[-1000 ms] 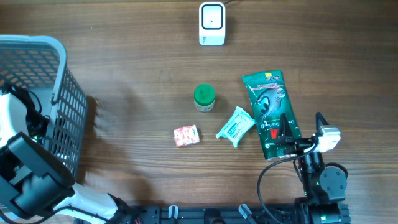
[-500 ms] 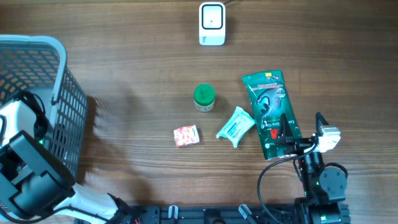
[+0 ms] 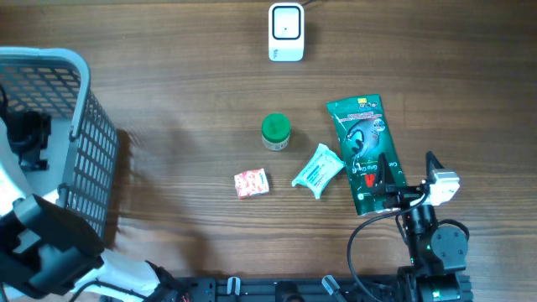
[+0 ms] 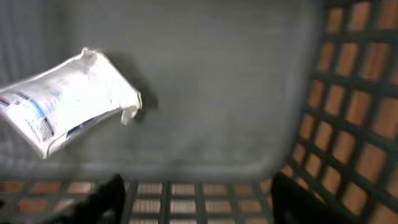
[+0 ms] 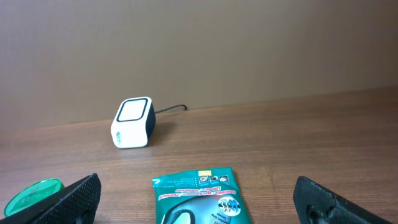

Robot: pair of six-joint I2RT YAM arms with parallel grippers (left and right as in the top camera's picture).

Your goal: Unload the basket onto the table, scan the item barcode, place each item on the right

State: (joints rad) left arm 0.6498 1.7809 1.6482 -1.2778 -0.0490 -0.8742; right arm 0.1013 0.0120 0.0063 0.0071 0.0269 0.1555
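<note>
In the left wrist view a white packet with blue print (image 4: 68, 99) lies loose on the grey floor of the basket (image 4: 217, 93). My left gripper (image 4: 199, 199) hangs open above the floor, apart from the packet, with nothing between its fingers. From overhead the left gripper (image 3: 28, 134) is inside the basket (image 3: 80, 159). The white scanner (image 3: 286, 32) stands at the far middle of the table, and also shows as the scanner (image 5: 132, 122) in the right wrist view. My right gripper (image 3: 407, 164) is open over the lower end of a green pouch (image 3: 364, 153).
A green-lidded jar (image 3: 275, 132), a small red-and-white packet (image 3: 252, 183) and a teal-and-white sachet (image 3: 318, 170) lie mid-table. The basket's lattice wall (image 4: 348, 124) rises right of my left fingers. The green pouch (image 5: 198, 186) lies below my right fingers.
My left arm has shifted towards the far side inside the basket, and its jaws now stand apart. The right arm and the items on the table have not moved.
</note>
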